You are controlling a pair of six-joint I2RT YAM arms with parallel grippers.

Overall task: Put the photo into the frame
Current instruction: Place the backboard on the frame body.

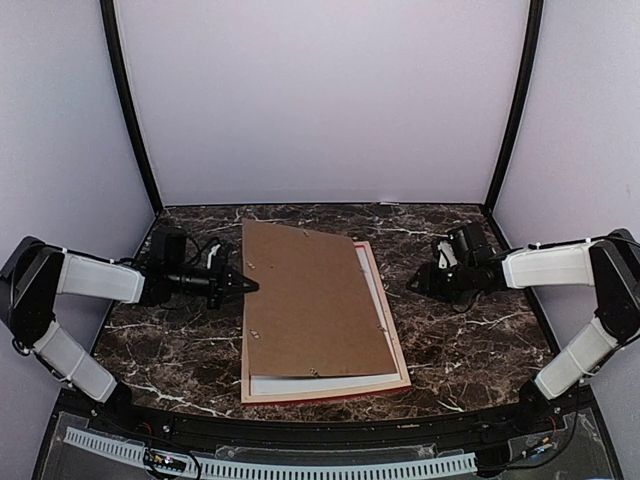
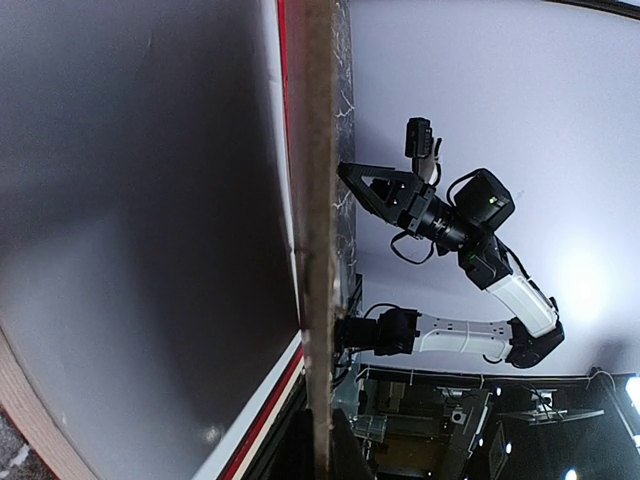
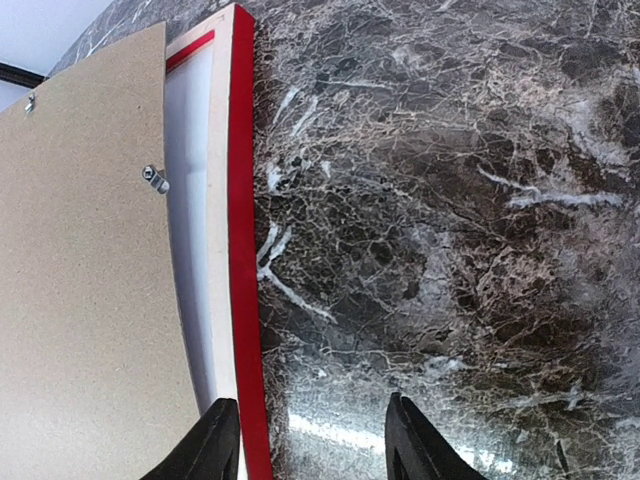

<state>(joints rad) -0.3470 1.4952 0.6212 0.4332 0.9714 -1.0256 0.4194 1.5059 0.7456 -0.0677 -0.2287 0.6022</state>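
Fingers (image 3: 215, 445) of your right gripper (image 1: 415, 283) stand apart, idle, picture right. Left gripper (image 1: 240, 286) pinches the brown backing board (image 1: 315, 300), skewed and unseated over the centre frame (image 1: 330, 394). The white edge beneath is likely the photo (image 1: 320, 382).

A brown backing board (image 1: 315, 300) is held tilted and slightly askew near the middle of the dark marble-patterned table (image 1: 470, 340), one corner reaching toward the far edge. Small metal clips (image 3: 155, 179) stud the board. Pale walls (image 1: 320, 100) enclose the table.
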